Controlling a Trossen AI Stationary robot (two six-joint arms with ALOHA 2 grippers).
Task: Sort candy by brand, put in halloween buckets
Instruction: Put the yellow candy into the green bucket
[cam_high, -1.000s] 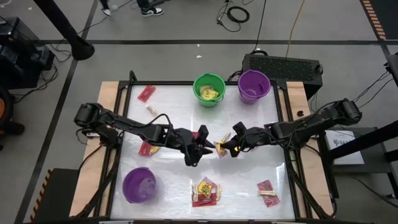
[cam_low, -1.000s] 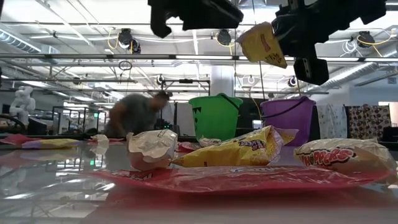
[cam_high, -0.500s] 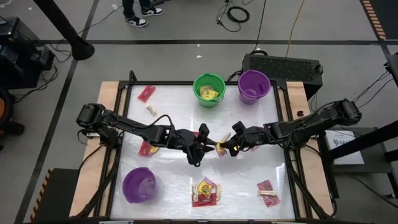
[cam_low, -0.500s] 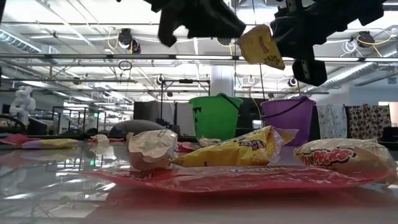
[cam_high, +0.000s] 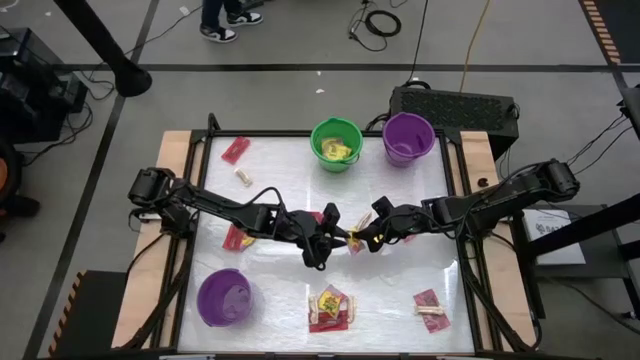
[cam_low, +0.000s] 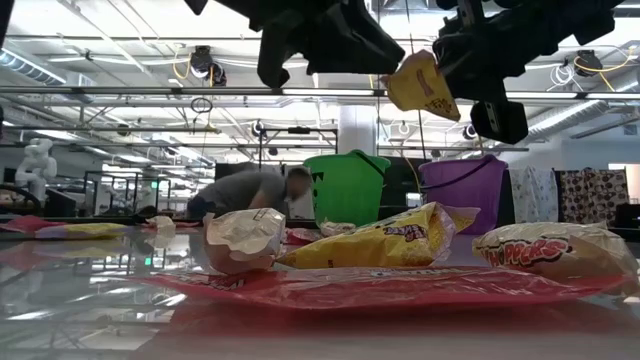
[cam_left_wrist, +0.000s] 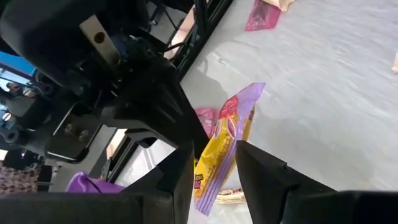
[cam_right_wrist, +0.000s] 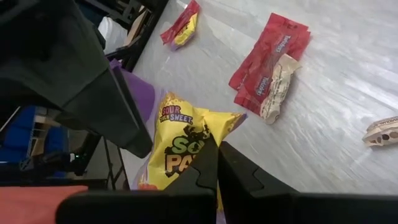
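The left pincer (cam_high: 328, 238) has slid closer over the last second, fingers apart and empty, bracketing the yellow packet (cam_high: 356, 238). The right pincer (cam_high: 368, 238) stays clamped on it, aloft above mid-worktop (cam_high: 420, 215); likely a handover.

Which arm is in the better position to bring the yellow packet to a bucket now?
The right one, probably. The right gripper is shut on the yellow packet, lifted off the table. The left gripper is close beside it, fingers open, gripping nothing.
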